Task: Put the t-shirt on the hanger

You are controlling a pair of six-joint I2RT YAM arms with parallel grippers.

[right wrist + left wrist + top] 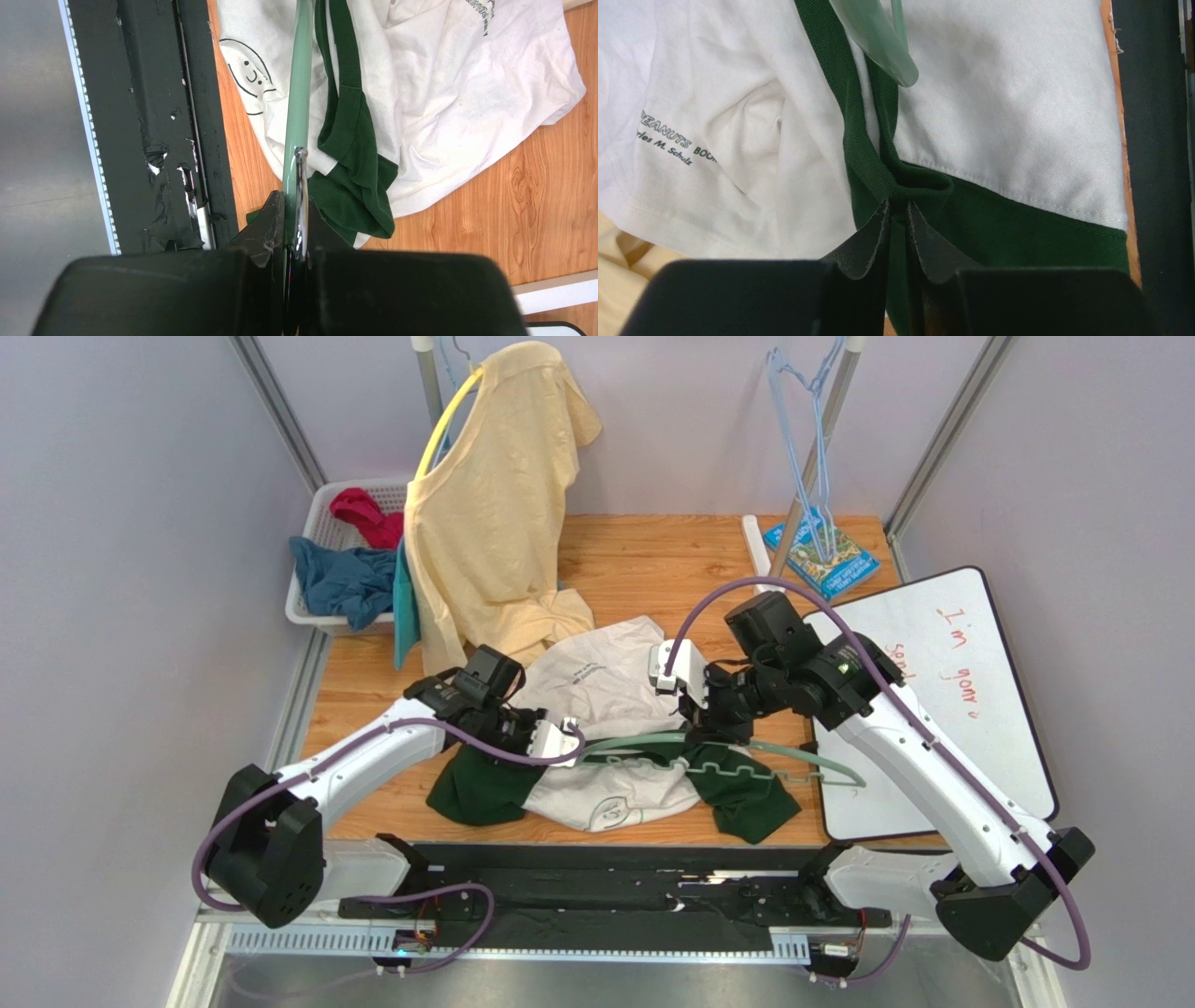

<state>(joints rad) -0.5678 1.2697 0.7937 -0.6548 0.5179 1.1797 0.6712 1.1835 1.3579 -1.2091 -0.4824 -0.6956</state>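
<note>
My left claw (898, 222) is clenched on a fold of the dark green collar (861, 150) of the t-shirt (617, 686). The shirt lies crumpled in the middle of the wooden table (659, 546), toward its near edge. My right claw (293, 213) is clamped tight on the pale green hanger (300, 91), about at its middle. The hanger lies across the near part of the shirt. Its left tip rests over white cloth just beside the collar I pinch, and its right end juts out past the green sleeve (744, 805). A yellow shirt (491, 504) hangs at the far left, and a whiteboard (968, 714) lies on the right.
</note>
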